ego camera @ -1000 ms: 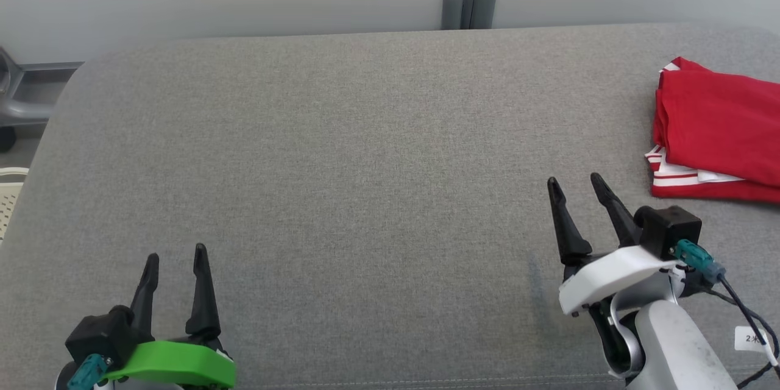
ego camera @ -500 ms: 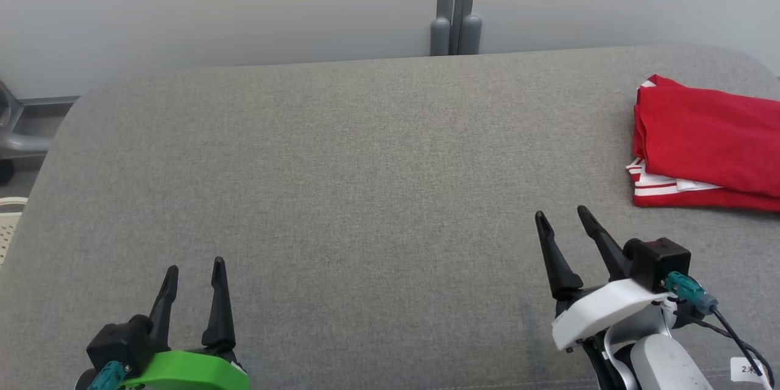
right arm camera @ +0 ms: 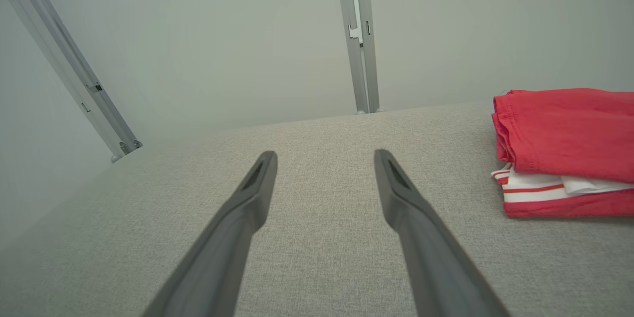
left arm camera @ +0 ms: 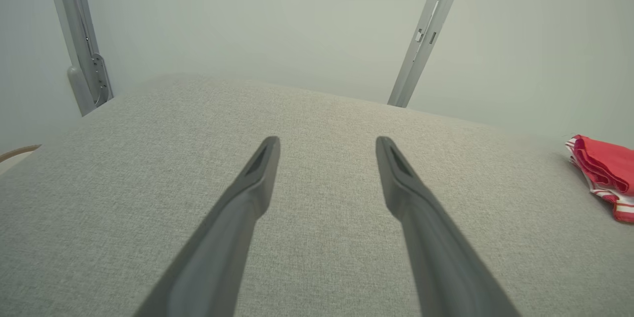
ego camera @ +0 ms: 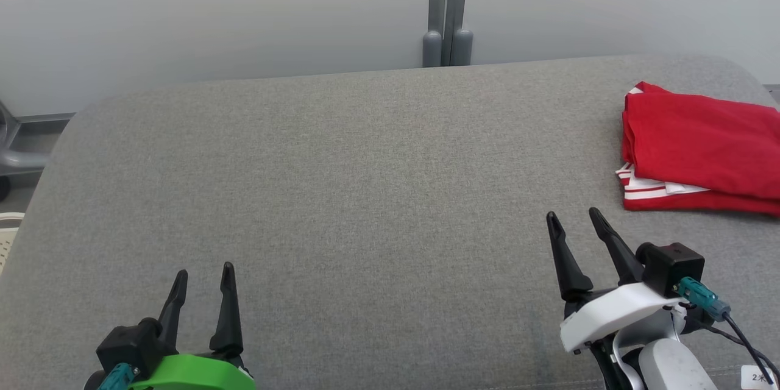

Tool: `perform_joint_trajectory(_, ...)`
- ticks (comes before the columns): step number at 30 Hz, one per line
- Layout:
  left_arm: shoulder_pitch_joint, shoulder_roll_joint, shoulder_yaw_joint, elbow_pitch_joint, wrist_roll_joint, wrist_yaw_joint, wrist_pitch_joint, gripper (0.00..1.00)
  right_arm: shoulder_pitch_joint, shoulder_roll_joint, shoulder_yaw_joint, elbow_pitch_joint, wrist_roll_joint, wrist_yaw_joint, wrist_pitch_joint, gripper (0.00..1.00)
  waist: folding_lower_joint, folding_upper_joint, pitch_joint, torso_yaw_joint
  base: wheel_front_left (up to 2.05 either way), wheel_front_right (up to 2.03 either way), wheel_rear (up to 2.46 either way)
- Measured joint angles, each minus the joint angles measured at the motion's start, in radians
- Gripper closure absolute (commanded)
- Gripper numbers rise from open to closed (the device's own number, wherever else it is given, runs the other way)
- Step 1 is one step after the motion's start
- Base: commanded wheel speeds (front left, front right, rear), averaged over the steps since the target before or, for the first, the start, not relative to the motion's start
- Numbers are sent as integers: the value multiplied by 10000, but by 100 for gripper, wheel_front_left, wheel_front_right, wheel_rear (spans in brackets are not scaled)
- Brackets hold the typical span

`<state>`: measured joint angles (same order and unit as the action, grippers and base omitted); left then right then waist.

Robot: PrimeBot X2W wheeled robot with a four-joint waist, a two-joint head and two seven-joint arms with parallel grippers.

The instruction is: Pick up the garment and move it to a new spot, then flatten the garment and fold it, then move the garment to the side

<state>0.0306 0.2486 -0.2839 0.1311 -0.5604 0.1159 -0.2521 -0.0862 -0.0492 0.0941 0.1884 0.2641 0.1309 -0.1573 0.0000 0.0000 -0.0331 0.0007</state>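
Garment (ego camera: 701, 140), head view: a red piece with white-striped trim lies folded in a flat bundle at the right edge of the gray cloth-covered desk (ego camera: 365, 164), towards the far right corner. The left claw (ego camera: 205, 269) hangs over the near left corner, fingers apart and empty. The right claw (ego camera: 573, 212) stands near the near edge, just short of the bundle and apart from it, fingers likewise spread and empty.

Left wrist view: the left claw (left arm camera: 327, 139) is wide open over bare desk (left arm camera: 148, 158). The garment (left arm camera: 607, 163) shows as a small red fold well apart, at the right margin.

Right wrist view: the right claw (right arm camera: 325, 153) is wide open with nothing between its fingers. The garment (right arm camera: 564, 129) sits near, to the right of the fingers, with its folded red layers stacked over the striped trim.

Step in hand, as a judgement: folding appears done and the bundle already lies at the side, so the task seems at or near its end. The next move calls for little. If the bundle must go further aside, the right claw is the nearer one, and it would need to close on all layers at the bundle's near corner so that the fold does not open.
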Motion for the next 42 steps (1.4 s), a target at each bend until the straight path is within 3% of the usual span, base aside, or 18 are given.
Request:
perform_joint_trajectory(16,-2,50,33,-109,104,174,-21,0,58,0,-63,-92,54,0,4,0,0,0,4,-44,0,0,0)
perform_joint_trajectory(17,-3,58,54,-125,165,224,-35,100,59,0,-63,-102,52,0,15,100,0,0,12,-41,0,0,0)
perform_joint_trajectory(23,149,-174,-79,318,2,163,25,100,428,52,-58,337,224,-2,69,100,0,0,19,-41,0,0,0)
perform_joint_trajectory(30,131,-407,355,416,-1402,-159,460,100,425,25,-253,345,2050,-2,376,100,0,0,48,-38,0,0,0)
perform_joint_trajectory(31,82,-460,560,468,-1946,-284,616,100,415,6,-357,347,2734,-2,502,100,0,0,59,-37,0,0,0)
perform_joint_trajectory(42,-62,-688,957,562,-3172,-562,1005,100,398,-29,-568,355,4276,-2,796,100,0,0,88,-34,0,0,0)
